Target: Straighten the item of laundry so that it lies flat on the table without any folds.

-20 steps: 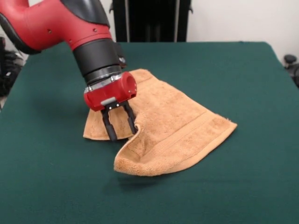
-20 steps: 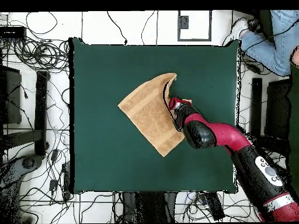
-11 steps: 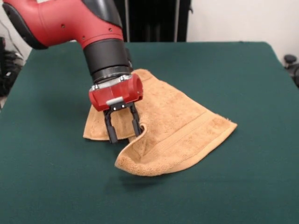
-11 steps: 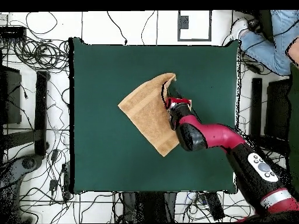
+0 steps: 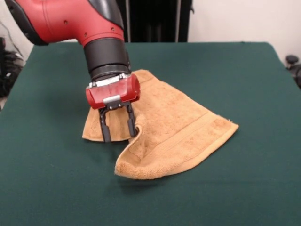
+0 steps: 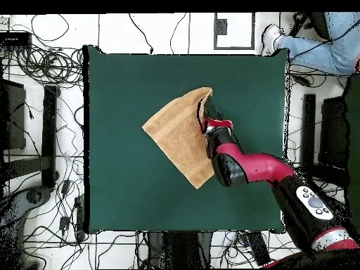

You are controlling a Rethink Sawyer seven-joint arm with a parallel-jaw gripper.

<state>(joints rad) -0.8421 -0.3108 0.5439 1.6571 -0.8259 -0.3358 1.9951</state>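
Note:
The item of laundry (image 5: 175, 126), a tan-orange towel, lies on the green table (image 5: 235, 70) with one side folded over and its near edge curled up off the cloth. My gripper (image 5: 117, 128) points down at the towel's left part, open. One finger stands over the flat lower layer and the other rests against the curled edge. From above, the towel (image 6: 177, 137) is a folded wedge near the middle of the table (image 6: 119, 190), and the gripper (image 6: 208, 114) is at its right edge.
A black stand (image 5: 150, 21) rises behind the table. Cables (image 6: 42, 63) cover the floor all round, and a person's legs and shoe (image 6: 309, 46) show beyond one table corner. Bare green cloth surrounds the towel on every side.
The wrist has swung more upright and the gripper has shifted slightly left along the towel's edge. The towel has barely moved.

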